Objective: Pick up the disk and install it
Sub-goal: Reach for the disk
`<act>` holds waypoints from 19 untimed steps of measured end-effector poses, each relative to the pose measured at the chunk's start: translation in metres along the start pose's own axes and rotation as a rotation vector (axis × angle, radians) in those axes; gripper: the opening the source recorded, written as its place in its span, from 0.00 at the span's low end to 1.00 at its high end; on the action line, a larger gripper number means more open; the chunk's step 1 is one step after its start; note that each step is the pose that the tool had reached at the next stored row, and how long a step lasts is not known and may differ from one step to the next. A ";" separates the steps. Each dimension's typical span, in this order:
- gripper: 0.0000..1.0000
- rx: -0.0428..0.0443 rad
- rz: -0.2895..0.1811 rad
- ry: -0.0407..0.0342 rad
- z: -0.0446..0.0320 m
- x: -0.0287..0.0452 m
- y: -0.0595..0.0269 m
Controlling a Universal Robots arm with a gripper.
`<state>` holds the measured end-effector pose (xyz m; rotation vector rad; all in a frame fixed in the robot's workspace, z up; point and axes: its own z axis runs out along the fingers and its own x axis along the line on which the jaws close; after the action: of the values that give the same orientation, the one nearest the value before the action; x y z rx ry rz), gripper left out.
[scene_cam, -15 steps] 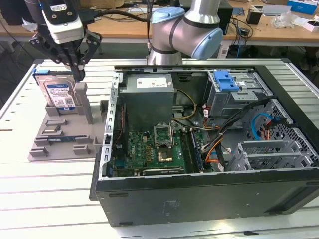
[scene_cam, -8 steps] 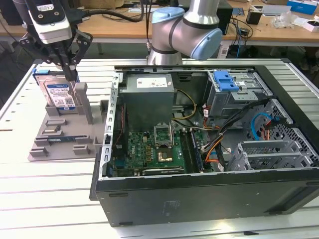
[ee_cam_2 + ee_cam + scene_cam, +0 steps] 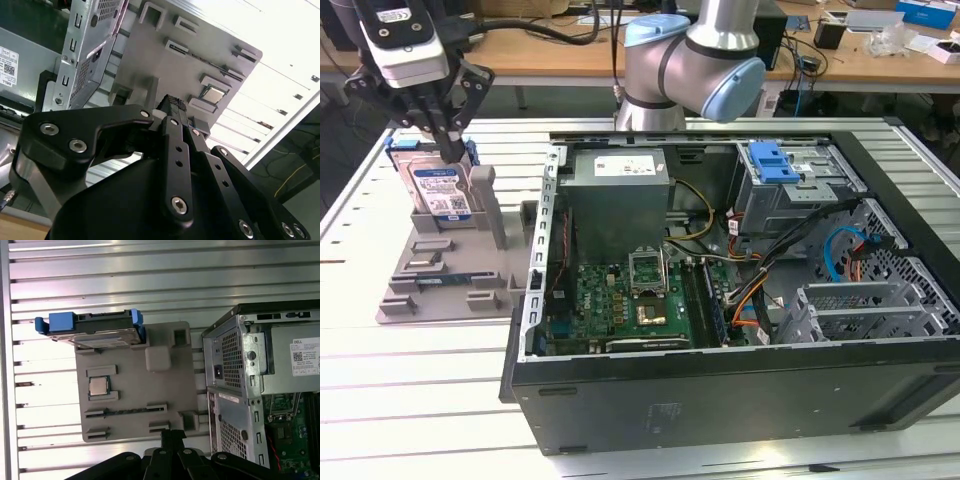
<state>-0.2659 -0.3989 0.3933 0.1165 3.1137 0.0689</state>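
While the exterior view puts the end effector [image 3: 451,148] near the disk [image 3: 438,190], both wrist views show it closed — empty.

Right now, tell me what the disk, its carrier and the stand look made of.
The disk: bare metal casing, judging by its dull silver sheen. Its carrier: probably plastic, bright blue, matte, moulded. The stand: likely plastic, uniform matte grey with moulded slots.

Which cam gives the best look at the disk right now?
Exterior view: the disk stands upright in the grey fixture, label face visible, with the gripper overlapping its top. First wrist view shows it edge-on, blue carrier at both ends.
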 end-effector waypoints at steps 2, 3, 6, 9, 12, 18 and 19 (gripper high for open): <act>0.11 0.0000 0.000 0.0000 -0.0001 0.0033 -0.0002; 0.11 0.0000 0.000 0.0000 -0.0001 0.0044 -0.0003; 0.11 0.0000 0.000 0.0000 -0.0003 0.0096 -0.0007; 0.11 0.0000 0.000 0.0000 -0.0004 0.0136 -0.0010; 0.11 0.0000 0.000 0.0000 -0.0005 0.0186 -0.0014; 0.11 0.0000 0.000 0.0001 -0.0009 0.0331 -0.0024; 0.11 0.0000 0.000 0.0000 -0.0009 0.0360 -0.0025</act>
<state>-0.3020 -0.3987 0.3932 0.1167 3.1136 0.0689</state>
